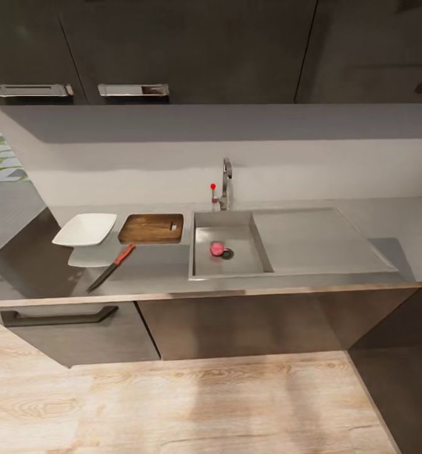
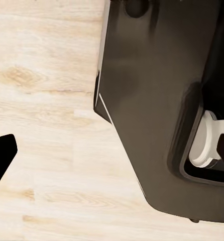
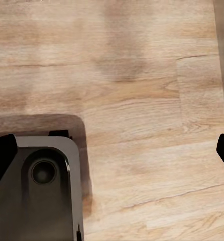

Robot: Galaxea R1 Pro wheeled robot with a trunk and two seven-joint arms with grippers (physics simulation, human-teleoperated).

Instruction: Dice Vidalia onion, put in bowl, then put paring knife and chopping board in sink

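Opening step, nothing handled yet: the robot is standing off from the countertop (image 1: 160,268), facing it across a strip of wood floor (image 1: 173,403), and both arms are hanging low, their wrist cameras looking down at that floor and at the robot's own dark base (image 2: 152,100).

Vidalia onion (image 1: 217,250) is lying in the sink (image 1: 201,268) basin, beside the round drain (image 1: 227,254), touching or nearly so. Faucet (image 1: 226,183) is rising at the far edge, with a red knob (image 1: 213,186).

Left of the basin: chopping board (image 1: 151,228) lying flat, bare. Further left, the bowl (image 1: 85,229), empty. Near side of both, the paring knife (image 1: 111,267) lying at a slant, handle toward the board, tip toward the near-left.

Count: one onion, one board, one knife, one bowl, one sink with one drainboard (image 1: 311,239) on its right.

Pincers: right gripper (image 3: 114,150) is showing a dark fingertip at either edge of its view, set wide apart, nothing between. Left gripper: a dark fingertip (image 2: 1,155) is showing at either edge of its view, set wide apart.

Next move, as I judge it: closing in on the counter, then raising an arm over the basin and reaching down for the onion. The round onion beside the drain may roll if nudged.
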